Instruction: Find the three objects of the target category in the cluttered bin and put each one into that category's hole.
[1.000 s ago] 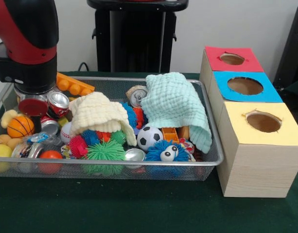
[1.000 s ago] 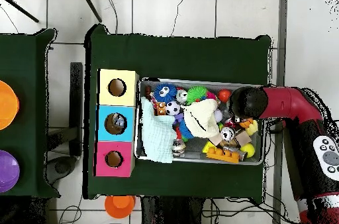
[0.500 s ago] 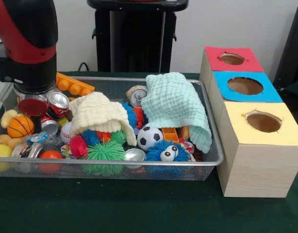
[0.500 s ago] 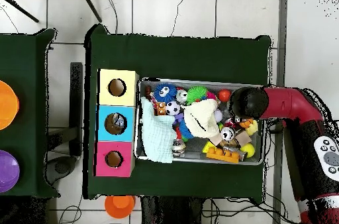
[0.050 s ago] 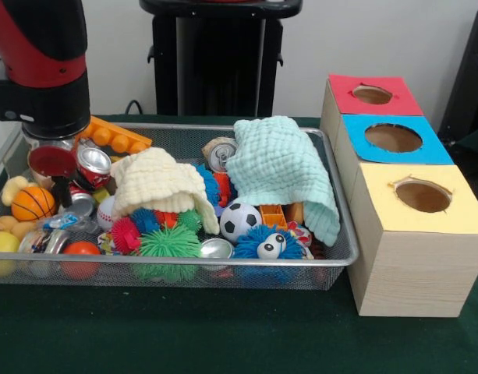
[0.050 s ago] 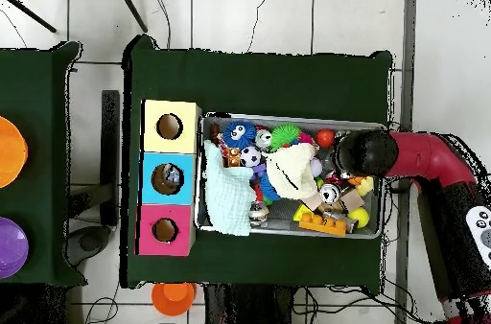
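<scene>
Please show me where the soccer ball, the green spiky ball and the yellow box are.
soccer ball (image 5: 240, 221), front view, its white middle.
green spiky ball (image 5: 169, 244), front view, its centre.
yellow box (image 5: 394, 210), front view, bare top face.

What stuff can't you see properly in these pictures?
- Gripper: its fingers show only partly in the front view and the arm covers them in the overhead view, so open or shut is unknown.
- Toys under the mint cloth and cream cloth: hidden in both views.
- Inside the yellow box's hole: too dark.
</scene>
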You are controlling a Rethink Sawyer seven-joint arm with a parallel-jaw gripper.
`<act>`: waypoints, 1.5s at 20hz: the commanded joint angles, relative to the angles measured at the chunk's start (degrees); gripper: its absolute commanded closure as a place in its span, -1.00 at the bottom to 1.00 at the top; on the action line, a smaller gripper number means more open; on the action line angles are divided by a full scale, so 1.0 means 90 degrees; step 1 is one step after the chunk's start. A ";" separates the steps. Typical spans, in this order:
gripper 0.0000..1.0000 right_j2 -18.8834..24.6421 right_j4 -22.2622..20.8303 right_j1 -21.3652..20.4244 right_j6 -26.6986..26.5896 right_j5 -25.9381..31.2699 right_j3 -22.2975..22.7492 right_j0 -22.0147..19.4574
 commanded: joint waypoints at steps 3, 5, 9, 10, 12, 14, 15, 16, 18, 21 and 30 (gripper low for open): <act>-1.00 0.0446 -0.0026 -0.0078 -0.0610 -0.0313 0.0291 -0.0054; -1.00 0.0422 -0.0198 0.0038 -0.0661 -0.0466 0.0159 -0.0032; -1.00 0.0414 -0.0309 0.0267 -0.0731 -0.0596 -0.0003 -0.0041; -1.00 0.0417 -0.0294 0.0295 -0.0756 -0.0576 -0.0022 -0.0047; -1.00 0.0468 -0.0220 0.0306 -0.0771 -0.0616 0.0082 -0.0090; -1.00 0.0493 -0.0195 0.0341 -0.0815 -0.0657 0.0080 -0.0128; -1.00 0.0477 -0.0213 0.0381 -0.0834 -0.0664 0.0036 -0.0125; -1.00 0.0479 -0.0206 0.0401 -0.0857 -0.0661 0.0009 -0.0132; -1.00 0.0483 -0.0190 0.0406 -0.0870 -0.0664 0.0025 -0.0148; -1.00 0.0442 -0.0220 0.0442 -0.0859 -0.0665 0.0023 -0.0139; -1.00 0.0368 -0.0399 0.0672 -0.0852 -0.0835 -0.0098 -0.0110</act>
